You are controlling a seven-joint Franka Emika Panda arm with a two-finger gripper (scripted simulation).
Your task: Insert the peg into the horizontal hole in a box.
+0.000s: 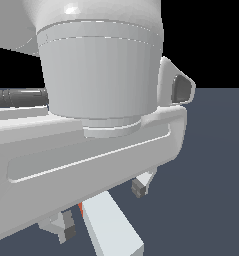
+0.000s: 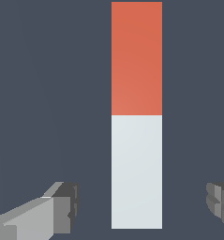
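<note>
Wrist view: looking straight down on the peg (image 2: 137, 115), lying flat on the dark grey floor (image 2: 38, 93).
Peg: 1 long square bar, red-orange along one end stretch, white for the rest, and both ends are in sight here.
Gripper (image 2: 144, 206): jaws spread wide, nothing held, nothing touched.
Fingers: 1 grey fingertip (image 2: 62, 206) on one side of the white end, the other at the frame edge on the opposite side, clear floor between each and the bar.
Line-up: the white part sits between the 2 fingertips, somewhat nearer one than the other.
Height: cannot tell how far the tips hang above the floor.
Exterior view: the arm's pale hand body (image 1: 86, 165) fills most of the frame, up close.
Below the hand: both dark-tipped fingers poke down, with the gripper (image 1: 103, 210) straddling the peg (image 1: 111, 225).
Peg from here: white part runs toward the lower edge, with only a sliver of red-orange peeking out beside the finger on the exterior view's left.
Box and hole: neither shows in either view.
</note>
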